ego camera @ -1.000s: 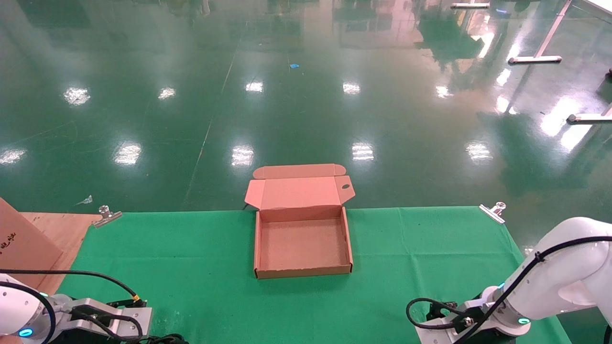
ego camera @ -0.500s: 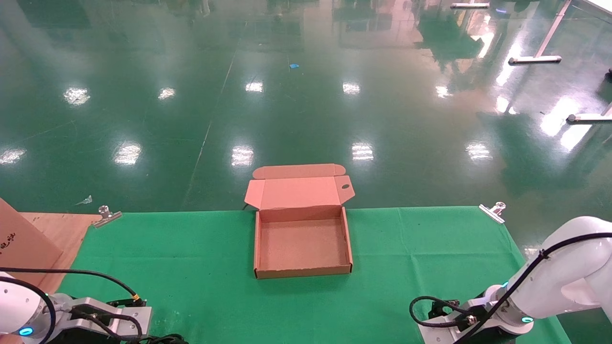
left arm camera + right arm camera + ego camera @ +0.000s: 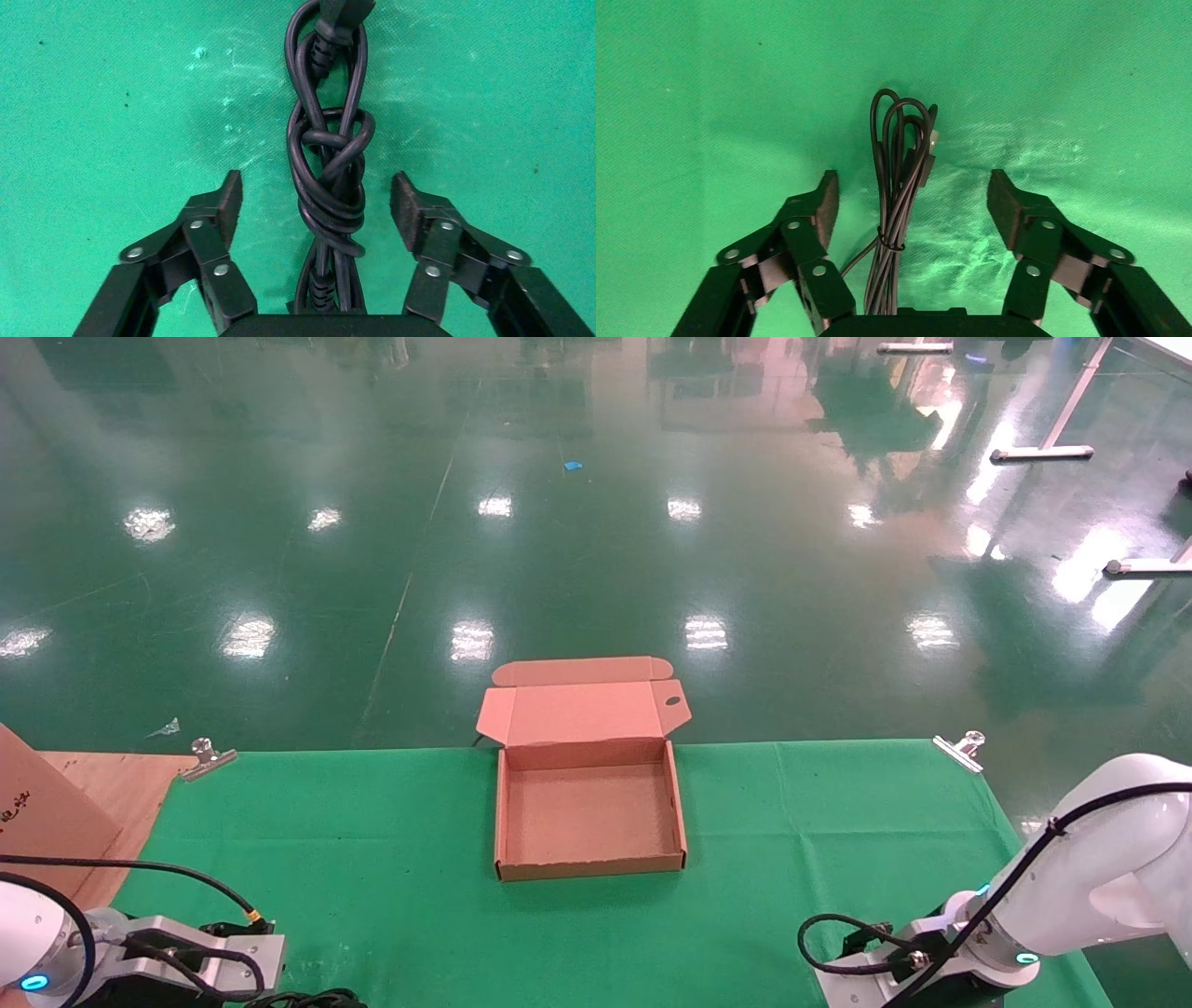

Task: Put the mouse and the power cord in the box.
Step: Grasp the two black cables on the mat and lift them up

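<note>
Count of items: one box (image 3: 589, 822), one power cord (image 3: 330, 175), one bundle of thin cable (image 3: 898, 203), two pincers, two metal clips.

The box lies on the green-covered table (image 3: 372, 859), at the middle of its far half, lid swung back over the far edge and the tuck flap beyond it. Its tray holds nothing. One clip (image 3: 209, 758) sits at the far left corner of the cloth, the other (image 3: 961, 750) at the far right corner. A brown board with dark print (image 3: 42, 812) leans at the left, on bare wood beside the cloth.

The head view shows only the wrists of both arms at the near edge of the table, left arm at the near left corner, right arm at the near right corner. Neither pincer's fingers nor the thin cable can be made out there.

The left wrist view shows more than the head view: the left pincer (image 3: 316, 203) hangs over the cloth with its jaws spread wide, and the power cord lies on the cloth between them, touching neither pad. The cord is knotted into a bundle, with a chunky plug end at its far end.

The right wrist view shows the right pincer (image 3: 912, 200), jaws likewise spread wide, straddling the thin cable, which is folded into loops and tied once near its middle, with a small connector beside the loops. It touches neither pad. The body of the mouse is not visible in any view; the cable runs out of sight beneath the pincer's base.
</note>
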